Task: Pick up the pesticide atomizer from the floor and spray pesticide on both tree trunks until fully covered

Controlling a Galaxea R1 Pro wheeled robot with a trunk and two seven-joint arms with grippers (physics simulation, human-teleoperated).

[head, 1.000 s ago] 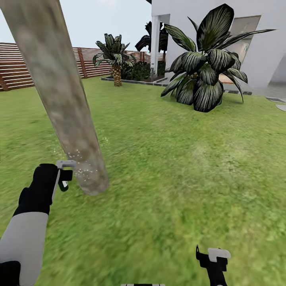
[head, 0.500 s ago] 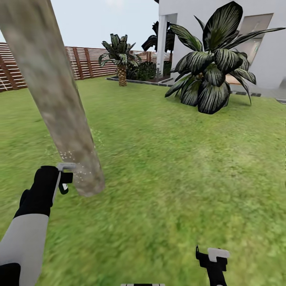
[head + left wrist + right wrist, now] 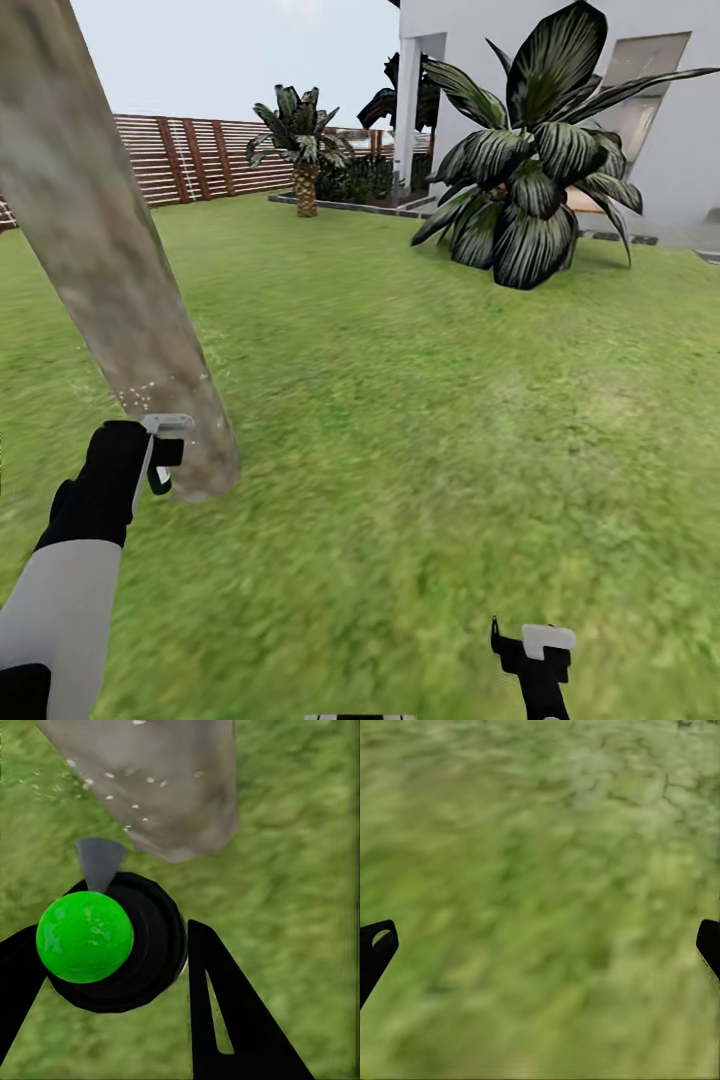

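The tree trunk (image 3: 110,270) stands on the lawn (image 3: 420,400) at left, the left hand (image 3: 160,455) just beside its base — bush (image 3: 530,190) far right, fence (image 3: 200,155) behind.

The left arm reaches forward and low on the robot's left side, its grey forearm ending in a black wrist. The left end effector (image 3: 160,452) has its two black fingers (image 3: 225,1012) closed around a round black and green object held between them. The right end effector (image 3: 535,650) sits low near the body on the right, pointing downward, and its fingertips (image 3: 376,945) stand wide apart with nothing between them.
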